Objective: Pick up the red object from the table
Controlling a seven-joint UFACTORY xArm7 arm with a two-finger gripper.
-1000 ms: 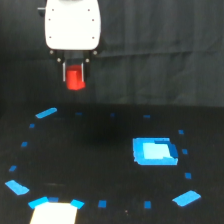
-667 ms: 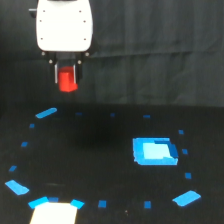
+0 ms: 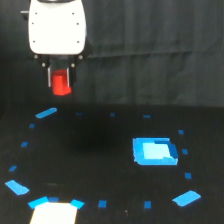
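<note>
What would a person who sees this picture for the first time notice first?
The eye goes first to the small bright red-orange block, held between the fingers of the pincer under the large white pincer body, high at the exterior view's left, clear above the wide black matte table. Next comes the flat blue square piece lying on the table toward the right, and the bright white patch at the lower edge.

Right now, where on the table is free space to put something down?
The dark middle of the table is bare, between the blue square piece and the tape marks on the exterior view's left. The near edge by the white patch is crowded.
</note>
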